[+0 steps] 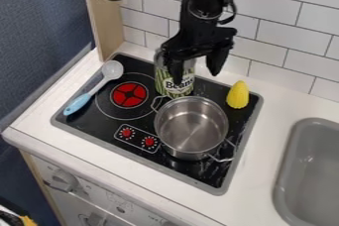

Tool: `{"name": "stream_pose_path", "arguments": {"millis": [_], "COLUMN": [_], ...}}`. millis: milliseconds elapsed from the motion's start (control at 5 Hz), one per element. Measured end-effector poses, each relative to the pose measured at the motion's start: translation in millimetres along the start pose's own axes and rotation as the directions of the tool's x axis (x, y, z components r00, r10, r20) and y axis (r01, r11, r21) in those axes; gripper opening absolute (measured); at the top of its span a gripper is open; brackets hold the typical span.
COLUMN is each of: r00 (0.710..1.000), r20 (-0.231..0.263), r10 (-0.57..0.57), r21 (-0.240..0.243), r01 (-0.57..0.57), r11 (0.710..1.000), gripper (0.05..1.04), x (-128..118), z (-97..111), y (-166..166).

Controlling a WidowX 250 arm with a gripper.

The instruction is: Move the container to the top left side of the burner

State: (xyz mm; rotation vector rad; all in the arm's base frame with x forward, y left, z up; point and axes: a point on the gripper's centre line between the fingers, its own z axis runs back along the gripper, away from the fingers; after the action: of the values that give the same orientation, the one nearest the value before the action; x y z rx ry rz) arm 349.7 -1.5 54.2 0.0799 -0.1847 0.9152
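My gripper (pixel 196 71) hangs at the upper middle of the camera view, over the back of the stove. Its fingers stand apart: one in front of the can's upper part, the other just right of the can. The can (pixel 173 83), green and silver with a label, stands upright behind the pot, its top partly hidden by the gripper. A silver pot (pixel 191 127) with wire handles sits on the right part of the black stovetop. The red burner (pixel 129 95) lies left of the can.
A spoon with a blue handle (pixel 81 102) lies along the stovetop's left side. Yellow corn (pixel 238 94) stands at the back right. A grey sink (pixel 311 170) is at the right, a tiled wall (pixel 278 46) behind, and a wooden panel (pixel 104 14) at the back left.
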Motion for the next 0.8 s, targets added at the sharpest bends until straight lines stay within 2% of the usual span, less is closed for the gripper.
{"name": "stream_pose_path", "arguments": {"millis": [600, 800], "r00": [0.994, 0.991], "r20": [-0.048, -0.036], "r10": [0.101, 0.127], "r21": [0.048, 0.065], "r01": [-0.098, -0.125], "r11": [0.994, 0.99], "gripper": [1.0, 1.0], "x": [21, 29], "z": [-34, -41], "y": [-14, -10]}}
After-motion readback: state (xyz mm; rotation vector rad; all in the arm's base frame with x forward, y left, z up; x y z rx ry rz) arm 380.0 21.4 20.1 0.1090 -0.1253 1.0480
